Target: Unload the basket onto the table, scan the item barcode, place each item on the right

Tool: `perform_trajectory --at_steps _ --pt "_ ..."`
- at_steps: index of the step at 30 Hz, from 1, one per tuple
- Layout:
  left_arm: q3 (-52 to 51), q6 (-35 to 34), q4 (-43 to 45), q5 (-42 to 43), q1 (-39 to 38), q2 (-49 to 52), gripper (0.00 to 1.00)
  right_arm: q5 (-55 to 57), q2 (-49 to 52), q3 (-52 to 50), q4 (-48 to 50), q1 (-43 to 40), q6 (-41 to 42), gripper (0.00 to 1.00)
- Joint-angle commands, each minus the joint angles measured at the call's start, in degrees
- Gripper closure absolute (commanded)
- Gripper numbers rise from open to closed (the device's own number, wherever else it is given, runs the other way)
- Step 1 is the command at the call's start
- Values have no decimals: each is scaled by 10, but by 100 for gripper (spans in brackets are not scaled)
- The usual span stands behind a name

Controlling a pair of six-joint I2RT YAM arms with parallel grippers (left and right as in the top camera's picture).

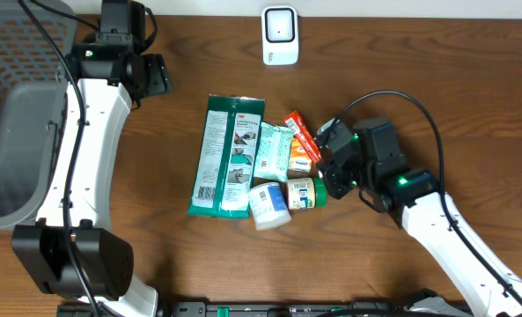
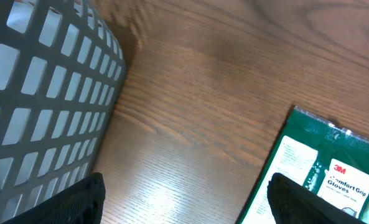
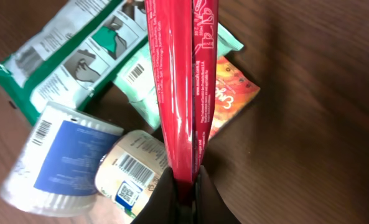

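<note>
The left gripper [image 2: 184, 208] is spread wide; the right gripper [image 3: 185, 184] is pinched tight on a red packet [image 3: 183, 74].

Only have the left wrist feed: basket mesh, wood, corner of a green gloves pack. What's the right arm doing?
Observer: Right gripper is shut on the end of a long red packet.
Operator: Where's the scanner?
Observer: A white device, likely the scanner, sits by the far table edge, apart from the pile.
Operator: What else is in the pile?
Observer: Beside the gloves pack lie a mint pouch, an orange packet, a white tub and a small green-lidded jar.
</note>
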Motion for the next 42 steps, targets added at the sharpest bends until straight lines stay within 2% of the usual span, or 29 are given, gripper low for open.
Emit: perform_trajectory --at_steps 1,16,21,26,29,34,42 --pt "1 3 -2 -5 0 3 17 -56 -7 8 1 -8 -14 99" --pt "1 3 -2 -5 0 3 17 -164 -7 8 12 -9 -12 99" --pt "1 3 -2 -5 0 3 17 -175 -7 8 51 -9 52 99" --pt "1 3 86 -5 0 3 17 -199 -7 8 41 -19 67 99" --pt "1 3 93 -5 0 3 17 -247 -7 8 26 -29 -2 99" --pt "1 3 93 -5 0 3 17 -252 -9 8 -20 -35 -129 99" --pt "1 3 85 1 -1 3 17 -267 -36 8 -54 -35 -165 99"
